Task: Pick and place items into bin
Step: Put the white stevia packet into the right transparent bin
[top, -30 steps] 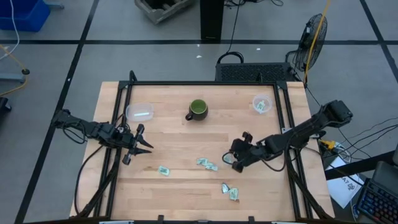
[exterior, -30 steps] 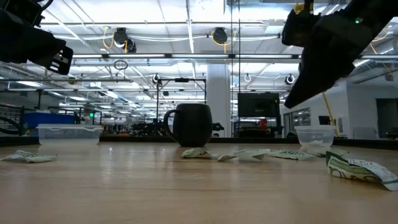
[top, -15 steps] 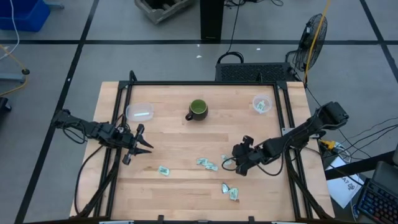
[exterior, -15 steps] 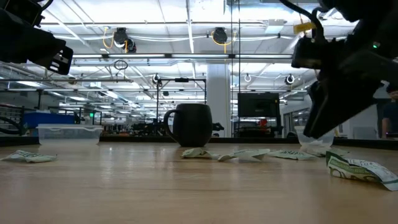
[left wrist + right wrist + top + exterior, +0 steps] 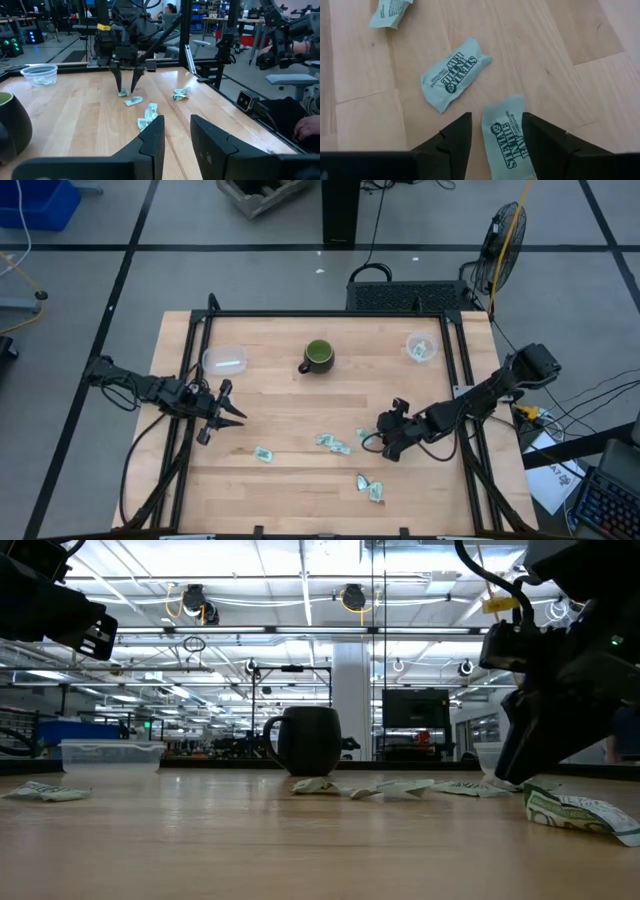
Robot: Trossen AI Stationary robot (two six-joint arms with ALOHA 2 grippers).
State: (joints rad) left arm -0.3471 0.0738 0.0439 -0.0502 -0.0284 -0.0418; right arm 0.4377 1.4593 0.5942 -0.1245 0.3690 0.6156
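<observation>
right gripper (image 5: 496, 131) spread, straddling packet (image 5: 508, 131) | printed lettering legible only in right wrist view | left gripper (image 5: 222, 411) cannot tell

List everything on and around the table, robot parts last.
table: one, pale wood, centre of the high view
mug: one, green, far middle of the table
clear containers: two, see-through; left container at far left, right container at far right with packets in it
loose packets: at least six, pale green and white, near half of the table; one packet lies between the right gripper's fingers
fan: one, yellow and black, on the floor beyond the far right corner
left gripper: open, above the table's left side, holding nothing
right gripper: open, low over the packets right of centre
</observation>
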